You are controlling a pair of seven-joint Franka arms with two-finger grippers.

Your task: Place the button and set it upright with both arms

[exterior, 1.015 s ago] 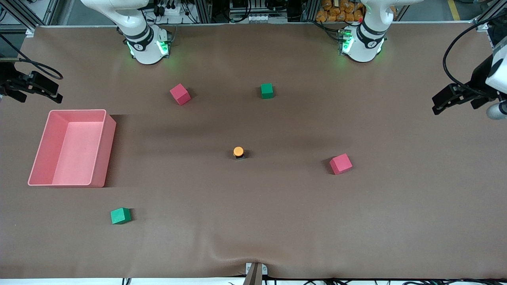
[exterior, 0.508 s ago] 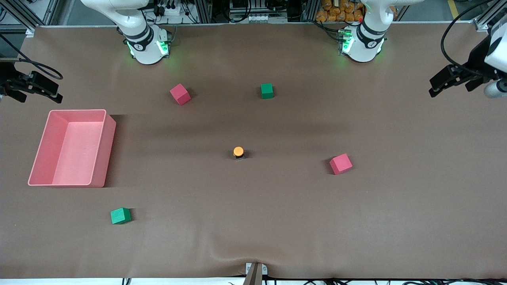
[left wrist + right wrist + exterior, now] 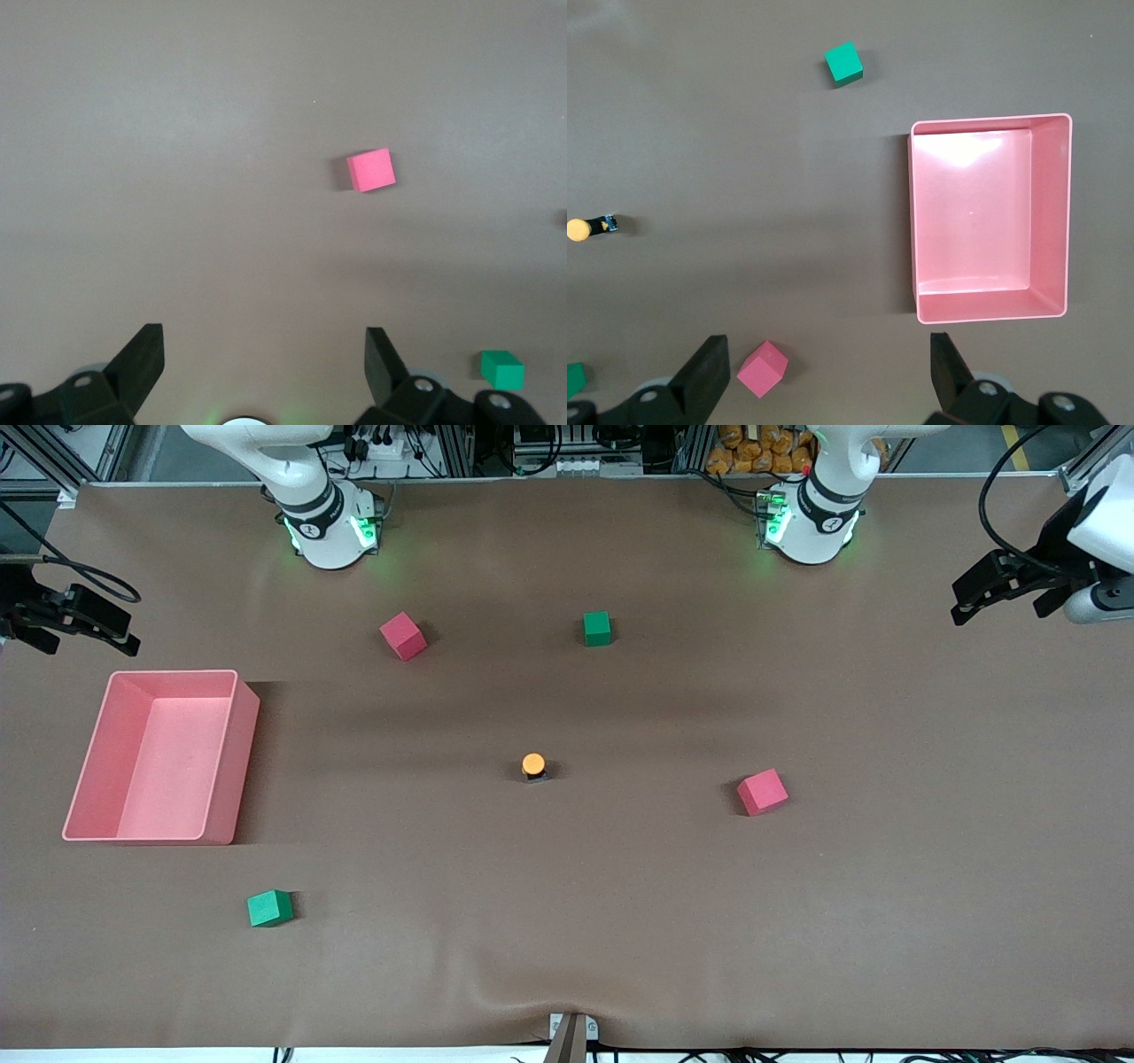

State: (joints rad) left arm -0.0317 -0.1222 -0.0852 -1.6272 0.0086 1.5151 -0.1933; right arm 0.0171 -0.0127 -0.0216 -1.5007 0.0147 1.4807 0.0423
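The button (image 3: 533, 765) stands near the middle of the desk (image 3: 620, 921), orange cap up on its dark body. It looks upright already, so I think the job is done or close to done.

Take the button as the middle of a clock, as the front camera sees it. A pink cube (image 3: 762, 792) sits at about 3 o'clock, well apart. A green cube (image 3: 597, 628) is at about 1 o'clock and another pink cube (image 3: 403, 636) at about 11, both farther from the camera. A second green cube (image 3: 269, 908) lies at about 8 o'clock, nearer the camera. A pink bin (image 3: 159, 755) sits at 9 o'clock, near the right arm's end of the desk. It is empty.

Both arms are pulled out to the ends of the desk, I guess to keep out of the way. The left gripper (image 3: 974, 598) hangs over the left arm's end, and its fingers are wide apart with nothing in them. The right gripper (image 3: 97, 622) waits over the desk edge by the bin, fingers apart and empty too.

There is lots of bare desk around the button, so an arm could reach in from either end without hitting a cube. The desk cover has a bump at the camera edge, well away from everything.
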